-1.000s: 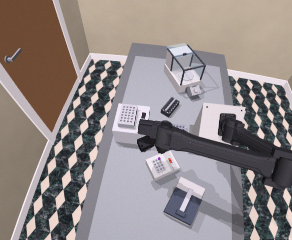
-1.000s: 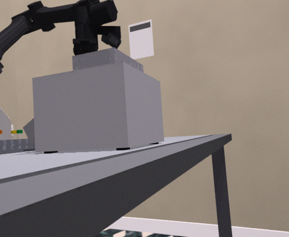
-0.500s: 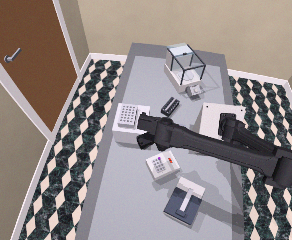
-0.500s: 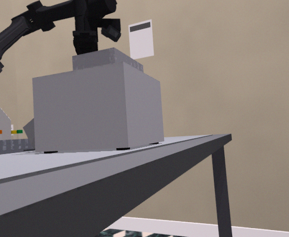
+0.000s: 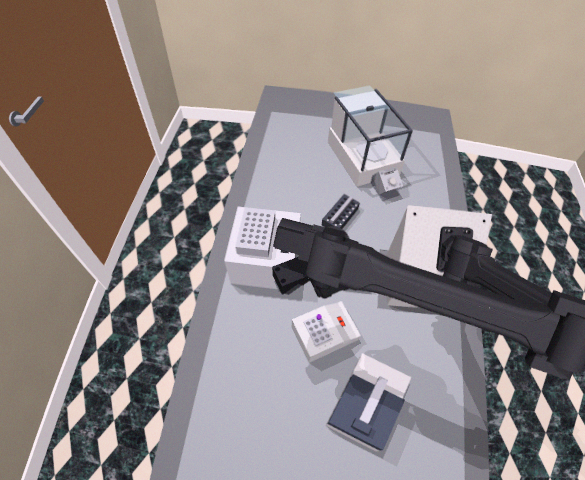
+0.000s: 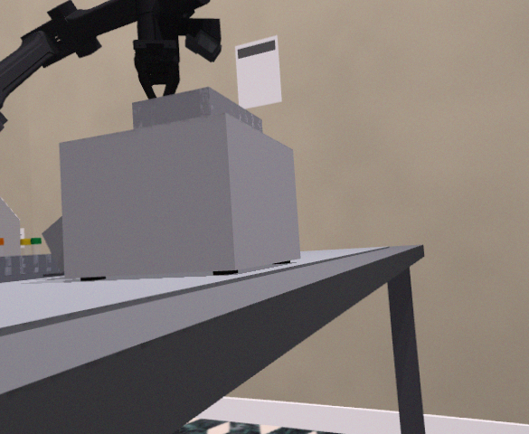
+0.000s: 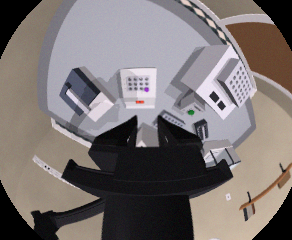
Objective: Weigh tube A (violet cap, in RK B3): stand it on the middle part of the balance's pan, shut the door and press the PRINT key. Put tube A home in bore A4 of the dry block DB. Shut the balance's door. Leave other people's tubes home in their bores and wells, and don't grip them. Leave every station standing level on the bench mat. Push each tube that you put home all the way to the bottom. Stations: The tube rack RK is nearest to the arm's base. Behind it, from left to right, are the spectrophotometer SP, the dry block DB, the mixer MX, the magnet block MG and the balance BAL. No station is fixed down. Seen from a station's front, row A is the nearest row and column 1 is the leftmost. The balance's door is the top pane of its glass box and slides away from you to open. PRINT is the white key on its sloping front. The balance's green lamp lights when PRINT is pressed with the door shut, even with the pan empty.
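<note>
My gripper (image 6: pixel 159 92) (image 7: pixel 147 118) is partly open, with nothing between its fingers; it hangs high, and the top view does not show its fingertips. The violet cap of tube A (image 5: pixel 318 316) (image 7: pixel 146 90) shows in the dry block (image 5: pixel 338 341) (image 7: pixel 153 75), in the nearest row at the right end, bore A4. How deep the tube sits cannot be told. The balance (image 5: pixel 355 168) has its door pane (image 5: pixel 360 99) slid to the rear, so the top is open at the front. Its pan (image 5: pixel 371 151) looks empty. The white PRINT key (image 5: pixel 392 181) is on its front; no green lamp shows lit there.
The spectrophotometer (image 5: pixel 335 409) (image 7: pixel 78 90) stands left of the dry block. The tall mixer (image 5: pixel 253 271) (image 7: pixel 198 70) stands on its other side, then the black magnet block (image 5: pixel 341 210) (image 7: pixel 201 129). The rack (image 6: pixel 16 268) holds several capped tubes and is mostly hidden by the arm in the top view.
</note>
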Tool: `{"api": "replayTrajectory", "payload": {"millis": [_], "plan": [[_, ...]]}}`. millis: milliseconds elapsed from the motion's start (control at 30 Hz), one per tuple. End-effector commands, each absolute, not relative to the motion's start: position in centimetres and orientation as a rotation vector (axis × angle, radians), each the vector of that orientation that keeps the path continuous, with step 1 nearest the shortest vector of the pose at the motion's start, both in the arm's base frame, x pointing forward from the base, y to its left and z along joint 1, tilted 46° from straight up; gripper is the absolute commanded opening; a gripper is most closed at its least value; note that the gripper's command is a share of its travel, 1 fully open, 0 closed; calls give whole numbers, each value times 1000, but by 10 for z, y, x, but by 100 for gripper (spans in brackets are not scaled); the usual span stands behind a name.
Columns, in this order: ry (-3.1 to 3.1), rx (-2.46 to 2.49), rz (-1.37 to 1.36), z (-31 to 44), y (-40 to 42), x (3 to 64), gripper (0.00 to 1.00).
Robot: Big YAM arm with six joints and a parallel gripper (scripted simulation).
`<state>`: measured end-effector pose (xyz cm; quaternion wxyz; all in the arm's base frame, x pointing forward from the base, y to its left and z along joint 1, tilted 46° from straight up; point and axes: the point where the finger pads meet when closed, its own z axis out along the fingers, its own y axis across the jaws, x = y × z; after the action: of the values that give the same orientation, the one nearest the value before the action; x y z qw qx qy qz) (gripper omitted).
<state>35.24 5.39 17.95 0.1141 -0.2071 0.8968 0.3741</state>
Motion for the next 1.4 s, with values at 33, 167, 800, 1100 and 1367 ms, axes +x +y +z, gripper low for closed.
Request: {"api": "replayTrajectory", "payload": {"millis": [33, 167, 800, 1100, 1367], "plan": [[2595, -629, 1054, 201, 43, 361, 30], [2595, -629, 1055, 205, 38, 361, 30], [2614, -630, 1079, 208, 32, 356, 30], [2614, -630, 1079, 208, 32, 356, 30], [2614, -630, 1079, 208, 32, 356, 30]]}}
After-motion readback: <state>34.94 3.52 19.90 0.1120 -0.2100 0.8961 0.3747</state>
